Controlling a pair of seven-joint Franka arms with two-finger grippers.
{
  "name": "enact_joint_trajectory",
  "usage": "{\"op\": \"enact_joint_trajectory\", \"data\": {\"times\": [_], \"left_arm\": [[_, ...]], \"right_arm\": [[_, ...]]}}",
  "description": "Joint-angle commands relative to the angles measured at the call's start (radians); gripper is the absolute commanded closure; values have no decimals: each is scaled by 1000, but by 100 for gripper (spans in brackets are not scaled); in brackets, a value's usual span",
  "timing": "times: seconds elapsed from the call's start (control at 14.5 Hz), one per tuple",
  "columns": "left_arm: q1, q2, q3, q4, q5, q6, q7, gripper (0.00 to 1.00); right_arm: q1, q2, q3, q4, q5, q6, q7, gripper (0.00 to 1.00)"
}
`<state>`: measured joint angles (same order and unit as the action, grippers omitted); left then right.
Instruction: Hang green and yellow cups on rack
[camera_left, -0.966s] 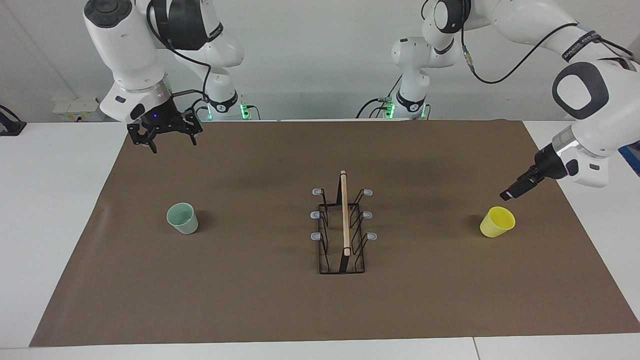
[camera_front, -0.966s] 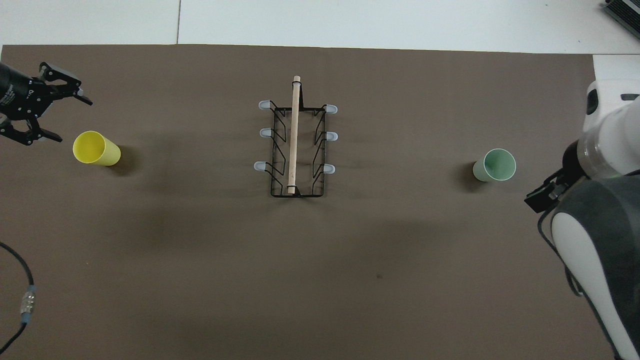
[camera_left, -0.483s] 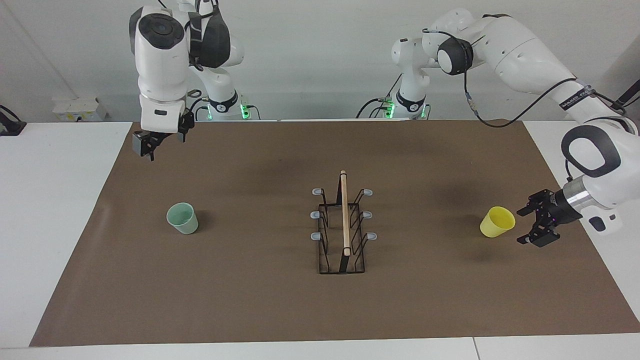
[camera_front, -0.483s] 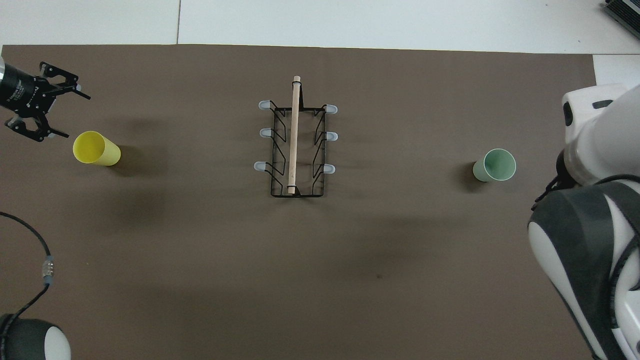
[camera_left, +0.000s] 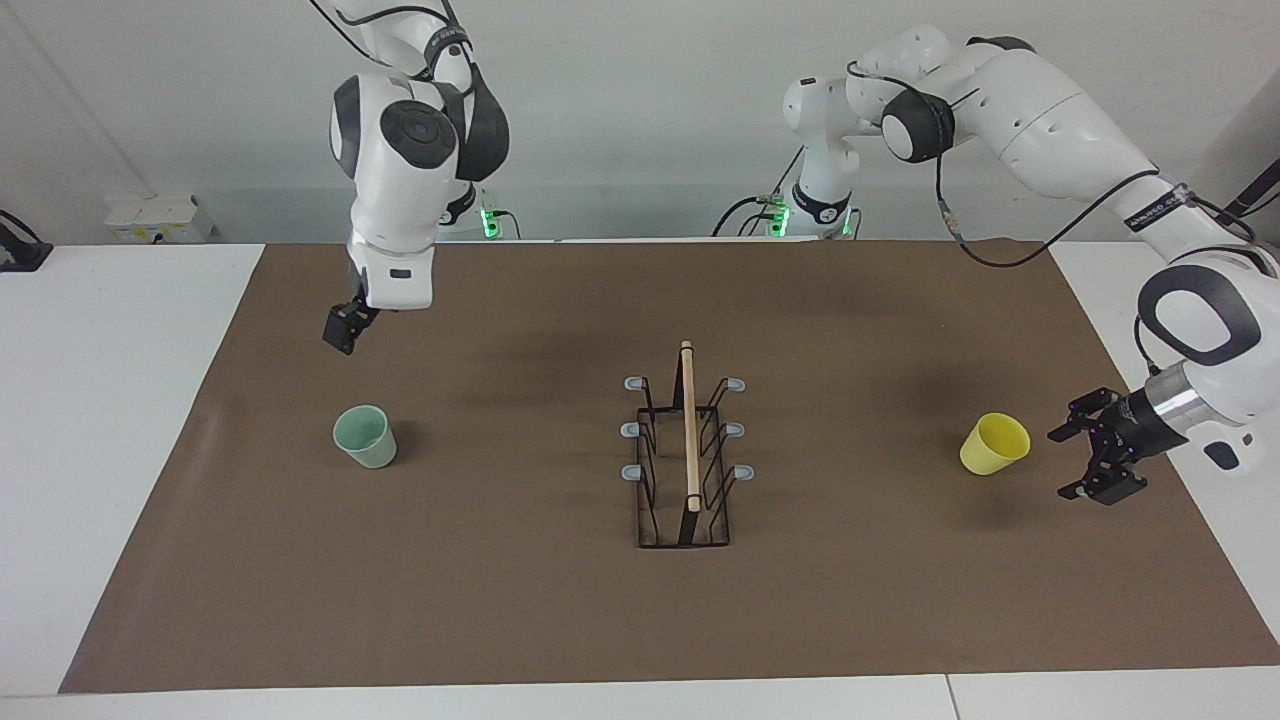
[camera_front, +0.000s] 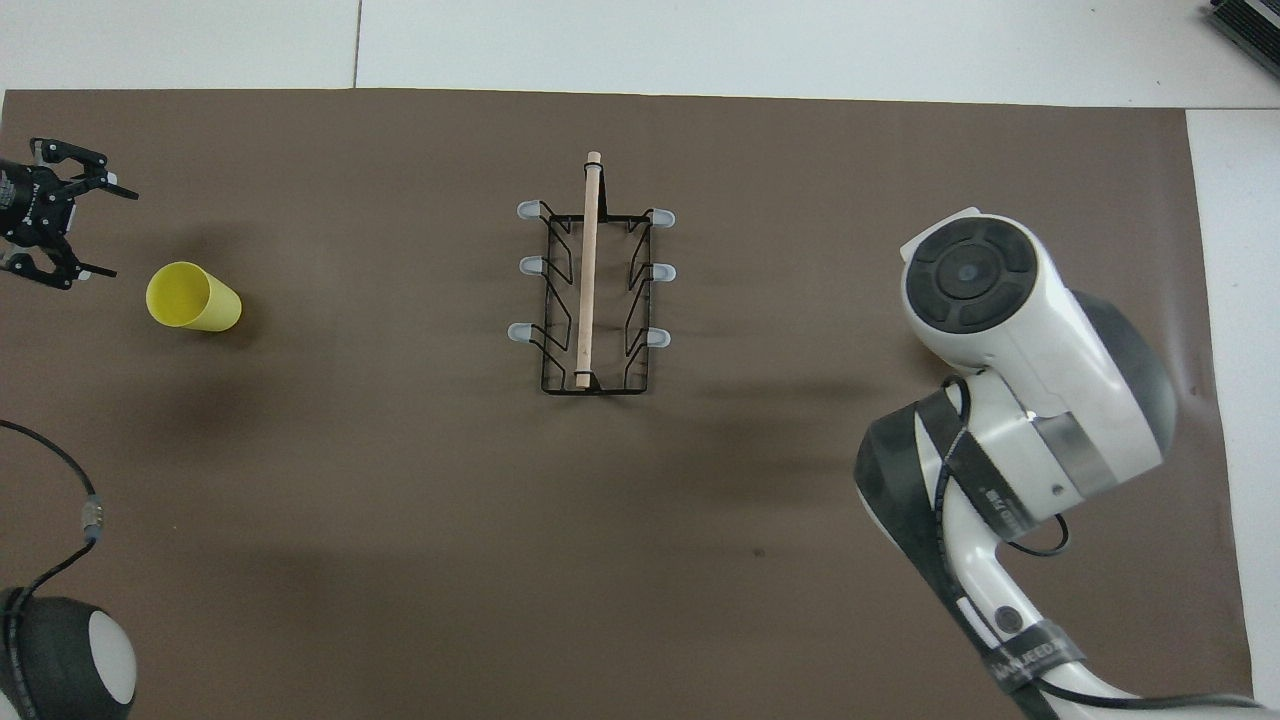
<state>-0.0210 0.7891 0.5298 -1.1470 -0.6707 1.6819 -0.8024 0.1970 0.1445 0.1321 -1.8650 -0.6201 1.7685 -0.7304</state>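
Green cup (camera_left: 364, 437): seen upright on the brown mat (camera_left: 500, 600), toward the right arm's end of the table; hidden under the right arm in the overhead view.
Yellow cup (camera_left: 994, 444): found upright on the mat toward the left arm's end, mouth up, well apart from the rack.
Rack (camera_left: 686, 455): set mid-mat between the two cups, wooden rod (camera_front: 588, 268) along its top, grey-tipped pegs to both sides, nothing hung on them.
Left gripper (camera_left: 1085, 460): held low just beside the yellow cup, not touching it; fingers spread wide, nothing between them.
Right gripper (camera_left: 343, 331): raised over the mat above the green cup; fingers taken as apart, nothing carried.
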Motion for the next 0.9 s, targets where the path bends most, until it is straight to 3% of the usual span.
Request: {"op": "enact_joint_trajectory", "data": {"times": [0.0,0.28,0.62,0.83], "left_arm": [[-20,-22,36,-96,-33,33,-27,0],[-19,-70,45,-204,-90,96,-27,0],[-37,-207,47,-489,-265,74,-54,0],[-51,-240,47,-583,-351,120,-61,0]], "right_arm": [[4,58,-2,-5,-88,60,-4,0],[10,110,0,-68,-233,129,-3,0],[61,227,-2,-65,-348,123,120,0],[67,262,-2,-69,-424,123,120,0]]}}
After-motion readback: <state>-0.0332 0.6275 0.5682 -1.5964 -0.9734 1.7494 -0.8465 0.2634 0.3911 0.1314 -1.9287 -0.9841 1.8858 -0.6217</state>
